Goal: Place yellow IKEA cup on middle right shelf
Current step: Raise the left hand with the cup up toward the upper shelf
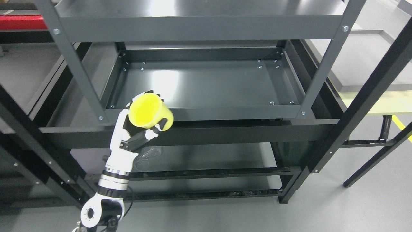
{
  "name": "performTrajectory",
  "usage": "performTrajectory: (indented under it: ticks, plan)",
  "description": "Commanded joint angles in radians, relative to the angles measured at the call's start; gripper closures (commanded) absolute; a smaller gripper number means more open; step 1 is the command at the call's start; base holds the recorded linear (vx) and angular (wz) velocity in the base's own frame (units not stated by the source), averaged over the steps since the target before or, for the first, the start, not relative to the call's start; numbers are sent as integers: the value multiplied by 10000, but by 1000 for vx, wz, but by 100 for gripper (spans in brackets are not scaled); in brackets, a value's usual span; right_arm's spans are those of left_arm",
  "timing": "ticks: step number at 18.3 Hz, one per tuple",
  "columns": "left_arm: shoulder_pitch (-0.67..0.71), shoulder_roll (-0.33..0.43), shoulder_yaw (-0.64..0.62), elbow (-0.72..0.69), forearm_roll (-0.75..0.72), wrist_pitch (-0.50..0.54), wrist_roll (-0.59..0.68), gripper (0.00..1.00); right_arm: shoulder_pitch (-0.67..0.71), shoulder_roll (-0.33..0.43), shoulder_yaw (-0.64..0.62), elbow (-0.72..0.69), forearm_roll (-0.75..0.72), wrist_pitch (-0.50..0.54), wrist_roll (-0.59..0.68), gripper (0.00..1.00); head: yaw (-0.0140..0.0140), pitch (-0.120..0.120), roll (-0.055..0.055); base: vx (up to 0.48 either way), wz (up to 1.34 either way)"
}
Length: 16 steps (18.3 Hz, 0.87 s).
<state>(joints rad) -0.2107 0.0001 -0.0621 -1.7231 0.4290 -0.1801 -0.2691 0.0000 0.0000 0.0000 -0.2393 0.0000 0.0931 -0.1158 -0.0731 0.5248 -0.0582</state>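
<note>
A yellow cup (150,112) is held in my left hand (141,125), tilted so its open mouth faces up and toward the camera. The white and black fingers (151,133) wrap around its body. The hand and cup hover at the front left corner of a dark grey metal shelf tray (206,83), just over its front rim. My left arm rises from the lower left of the picture. The right arm does not show.
The dark grey shelving unit has an upper shelf (199,19) overhead, slanted corner posts (74,61) and lower shelves (206,161) beneath. A black frame post (363,100) crosses at the right. A yellow-edged table (376,103) stands at the far right.
</note>
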Motion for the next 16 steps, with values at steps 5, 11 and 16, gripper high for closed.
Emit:
performTrajectory:
  ticks: [5,11,16]
  plan:
    - [-2492,174,-4422,-394,5,6,-9,98,138,-175,169,0,-245,5,-8,1,0,-1,0,126,-81]
    - [-4226,174,-7107,-502,20,-469,7,99,138,-175,169,0,-245,5,-8,1,0,-2,0,92,179]
    - [-6036,174,-6759,-502,925,-577,68,99,138,-175,169,0,-245,5,-8,1,0,-2,0,48,140]
